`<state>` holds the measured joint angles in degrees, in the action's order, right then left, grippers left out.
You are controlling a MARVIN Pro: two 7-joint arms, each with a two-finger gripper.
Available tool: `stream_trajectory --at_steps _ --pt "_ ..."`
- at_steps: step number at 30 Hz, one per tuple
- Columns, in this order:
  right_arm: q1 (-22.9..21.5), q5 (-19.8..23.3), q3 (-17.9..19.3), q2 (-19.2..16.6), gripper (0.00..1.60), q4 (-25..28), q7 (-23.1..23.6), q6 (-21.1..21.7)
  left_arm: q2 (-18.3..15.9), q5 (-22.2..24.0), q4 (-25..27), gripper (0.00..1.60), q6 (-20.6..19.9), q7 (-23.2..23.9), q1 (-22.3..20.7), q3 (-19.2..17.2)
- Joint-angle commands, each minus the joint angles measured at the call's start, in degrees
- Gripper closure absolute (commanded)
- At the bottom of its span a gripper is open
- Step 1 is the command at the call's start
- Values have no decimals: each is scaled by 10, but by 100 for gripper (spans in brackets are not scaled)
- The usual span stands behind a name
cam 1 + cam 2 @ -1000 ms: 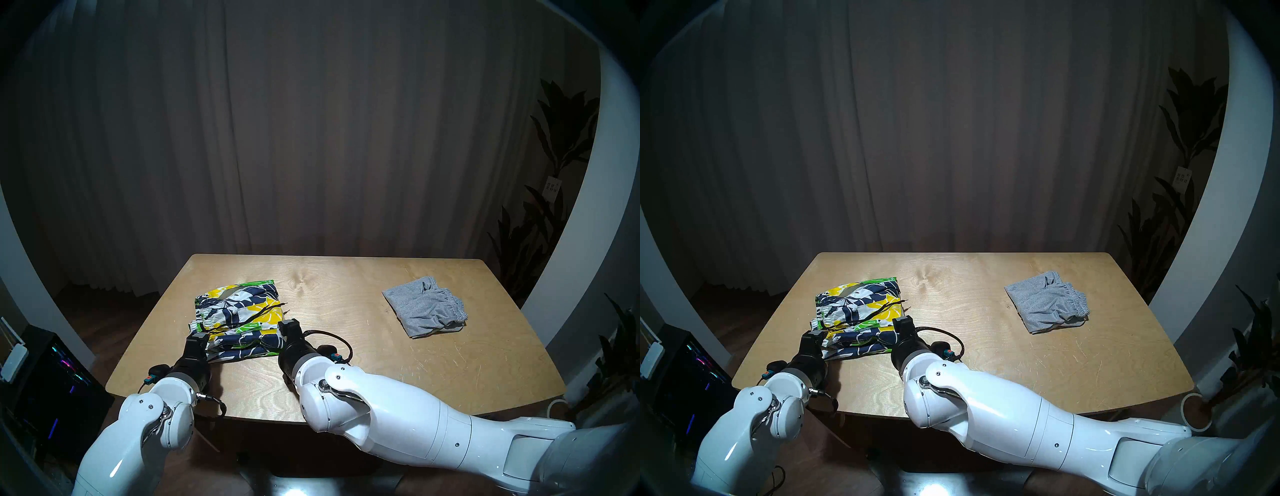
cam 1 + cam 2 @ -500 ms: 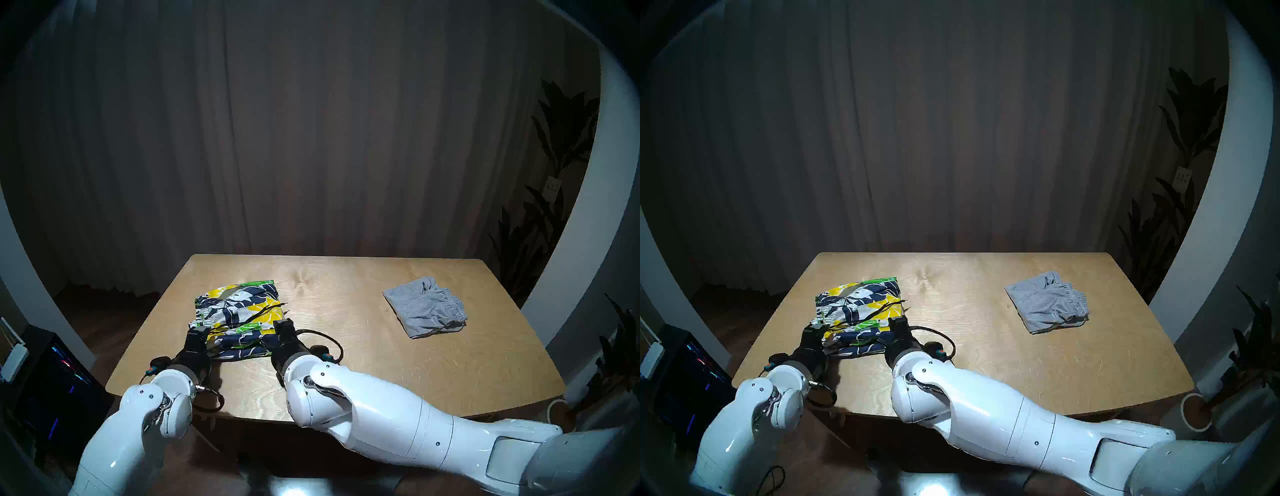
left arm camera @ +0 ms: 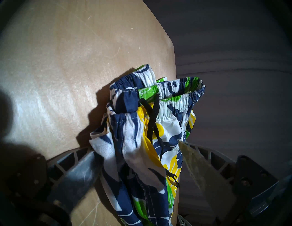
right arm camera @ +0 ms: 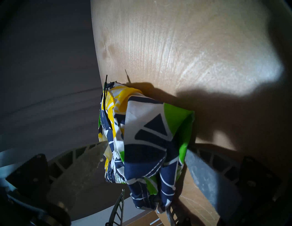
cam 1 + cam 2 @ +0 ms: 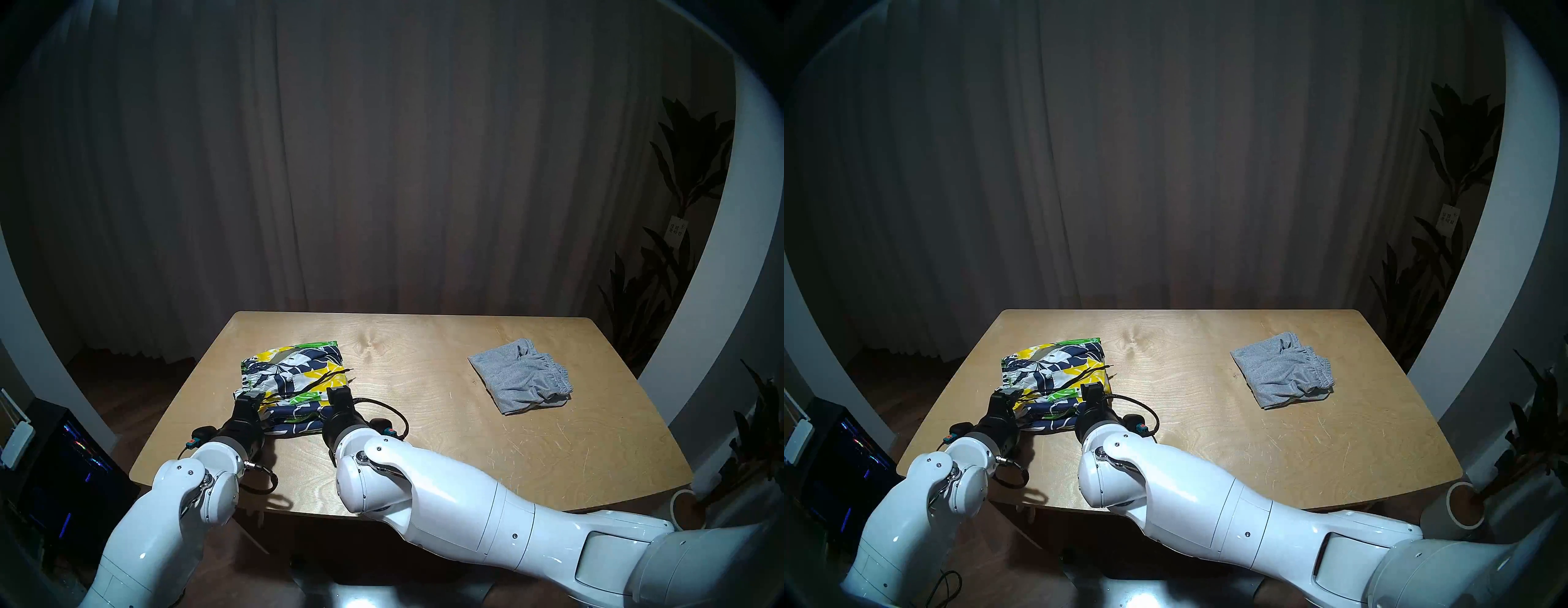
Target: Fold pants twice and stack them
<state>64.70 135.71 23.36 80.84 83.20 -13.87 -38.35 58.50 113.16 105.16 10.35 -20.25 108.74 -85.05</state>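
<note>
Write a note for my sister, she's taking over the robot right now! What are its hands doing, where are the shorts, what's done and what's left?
Left gripper: jaws wide, straddling the left end of the floral shorts; no firm clamp visible.
Right gripper: jaws wide, straddling their right end.
Floral shorts: a folded bundle on the left half of the table.
Grey shorts: loosely folded, far right, lying apart and untouched.
Done: both pairs look folded.
Left: stack one pair on the other; the grey pair may need tidying first.
</note>
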Motion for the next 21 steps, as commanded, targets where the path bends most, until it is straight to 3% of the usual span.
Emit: stream_trajectory --at_steps 1,11,21 --pt "-3 5 1 31 0 -27 1 -3 1 4 -26 0 -11 0 -7 8" --pt "-8 18 10 42 0 -58 12 -4 -3 -8 -67 0 -22 38 -18 21" --pt "-11 23 14 46 0 -67 18 -4 -11 2 -123 0 -59 72 -39 20"
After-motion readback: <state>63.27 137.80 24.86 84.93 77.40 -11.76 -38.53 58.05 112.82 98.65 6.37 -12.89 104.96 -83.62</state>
